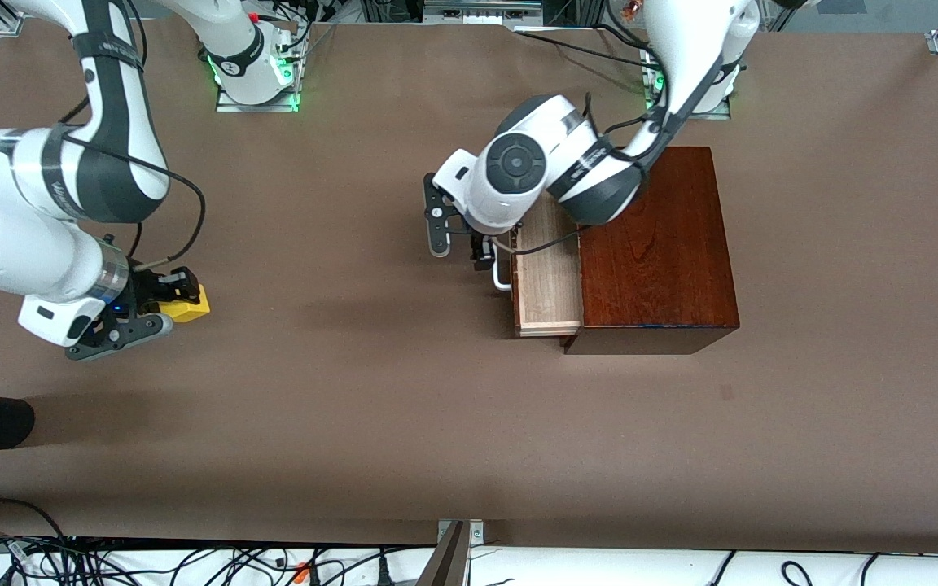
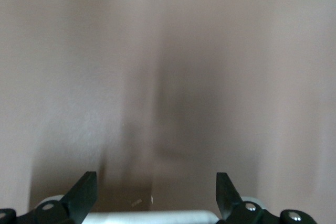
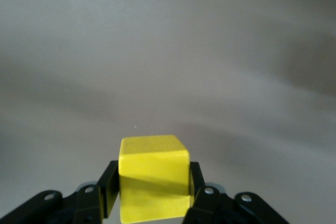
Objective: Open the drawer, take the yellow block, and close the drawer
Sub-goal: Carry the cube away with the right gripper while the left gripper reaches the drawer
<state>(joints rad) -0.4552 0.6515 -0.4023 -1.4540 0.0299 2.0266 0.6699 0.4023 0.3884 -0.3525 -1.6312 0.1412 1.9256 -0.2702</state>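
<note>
The yellow block is pinched flat-faced by the right gripper over bare table — light, rigid. The left gripper, fingers spread, straddles the white handle of the half-open drawer — stiff, smooth-sliding.

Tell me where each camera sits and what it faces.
Front view: high across the table, facing both arms, the open drawer and its wooden box.
Left wrist view: on the left arm; left gripper jaws apart at the white handle.
Right wrist view: right gripper holding the yellow block, also in front view.
</note>
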